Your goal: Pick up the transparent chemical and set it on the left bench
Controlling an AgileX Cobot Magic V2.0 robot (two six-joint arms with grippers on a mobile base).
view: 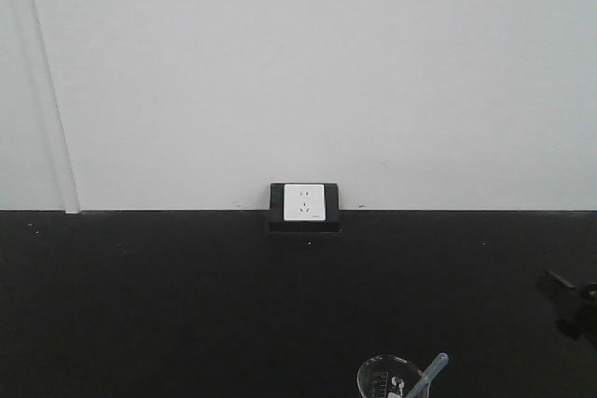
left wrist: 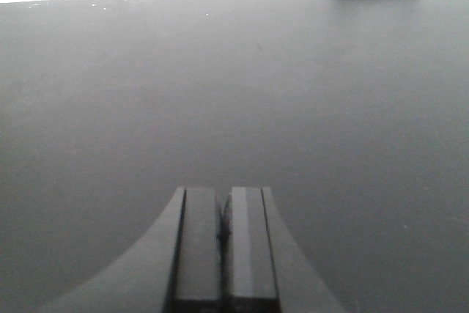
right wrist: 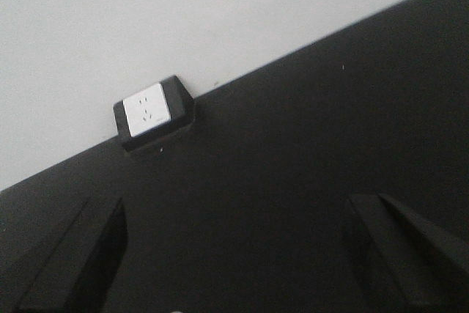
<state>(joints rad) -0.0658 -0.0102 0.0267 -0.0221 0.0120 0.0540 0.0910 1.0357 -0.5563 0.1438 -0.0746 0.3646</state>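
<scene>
We see the transparent chemical (view: pixel 432 372), a pale blue tube, standing tilted in a small glass beaker (view: pixel 378 377) at the bottom edge of the front view, on the black bench top (view: pixel 187 305). Our left gripper (left wrist: pixel 222 207) has its jaws pressed together on nothing. Our right gripper (right wrist: pixel 236 210) is spread wide and holds nothing, above the bench facing the wall socket (right wrist: pixel 149 111)
</scene>
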